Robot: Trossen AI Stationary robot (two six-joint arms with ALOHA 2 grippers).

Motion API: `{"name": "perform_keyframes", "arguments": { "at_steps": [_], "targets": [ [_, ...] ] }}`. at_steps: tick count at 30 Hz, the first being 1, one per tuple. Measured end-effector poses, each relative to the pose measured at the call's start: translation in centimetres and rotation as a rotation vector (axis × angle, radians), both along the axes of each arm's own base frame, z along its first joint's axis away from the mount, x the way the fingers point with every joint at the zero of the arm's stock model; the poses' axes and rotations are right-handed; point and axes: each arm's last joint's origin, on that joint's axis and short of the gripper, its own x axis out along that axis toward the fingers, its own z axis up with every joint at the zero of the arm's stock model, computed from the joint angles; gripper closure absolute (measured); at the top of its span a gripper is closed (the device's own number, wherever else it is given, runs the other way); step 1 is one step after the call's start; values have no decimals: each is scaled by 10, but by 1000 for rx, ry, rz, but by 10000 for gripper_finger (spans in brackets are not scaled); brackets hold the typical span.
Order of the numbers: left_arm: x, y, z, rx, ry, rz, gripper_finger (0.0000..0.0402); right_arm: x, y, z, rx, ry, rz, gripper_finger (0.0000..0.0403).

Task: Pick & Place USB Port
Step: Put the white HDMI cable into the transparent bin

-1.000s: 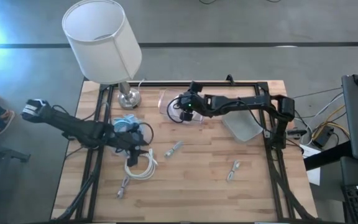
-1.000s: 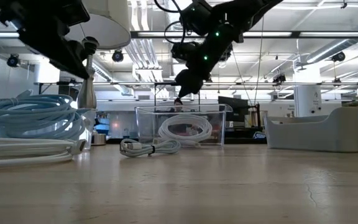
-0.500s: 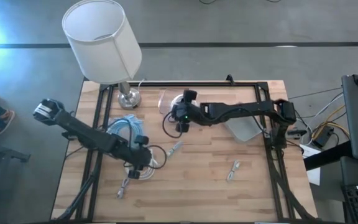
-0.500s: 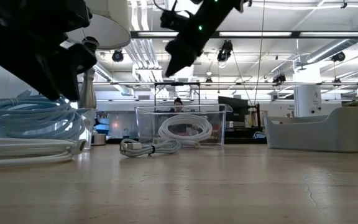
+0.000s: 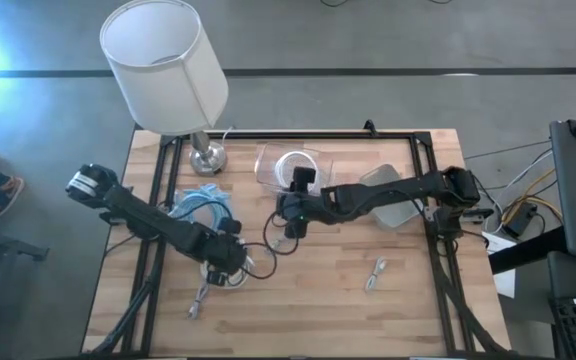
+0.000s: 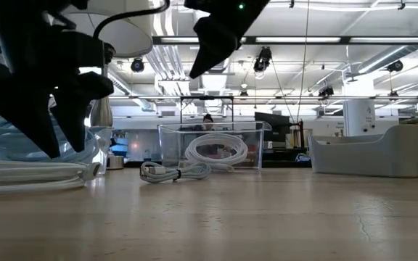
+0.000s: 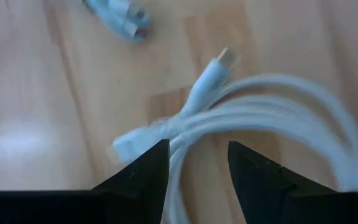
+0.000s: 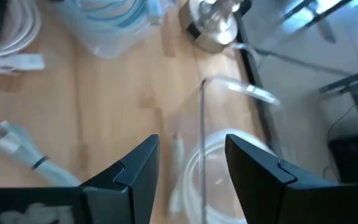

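A white USB cable coil [image 7: 272,118] lies flat on the wooden table [image 5: 368,310], seen in the high view [image 5: 223,275] at the near left. My left gripper [image 7: 197,168] hangs open just above it, fingers pointing down, touching nothing. My right gripper [image 8: 191,168] is open and empty, raised over the table's middle [image 5: 290,222], on the near side of a clear container [image 5: 288,165] that holds another white cable coil [image 6: 216,150]. A small tied cable bundle [image 8: 17,146] lies on the wood near the right gripper.
A lamp [image 5: 163,65] stands at the far left corner. A bag of light blue cable [image 5: 203,205] lies beside the left arm. A grey bin [image 5: 393,200] sits at the far right. More cable bundles [image 5: 376,272] [image 5: 196,300] lie toward the near edge.
My left gripper has gone toward the near edge and right, sinking and rolling, and now hangs over the white coil. My right gripper has drawn back from above the clear container toward the near edge and risen a little. Both have stayed open.
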Motion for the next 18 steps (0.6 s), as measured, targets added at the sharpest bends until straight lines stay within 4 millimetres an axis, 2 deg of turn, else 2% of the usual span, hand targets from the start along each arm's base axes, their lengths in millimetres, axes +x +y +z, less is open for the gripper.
{"name": "perform_keyframes", "arguments": {
  "at_steps": [9,14,18],
  "targets": [
    [4,6,-14,51,61,63,234,-9,21,-6,66,43,-31,229],
    [9,10,-29,74,123,91,234,-10,26,-6,67,42,-21,231],
    [12,11,-33,70,145,100,235,-10,27,-6,68,42,-21,229]
  ]
}}
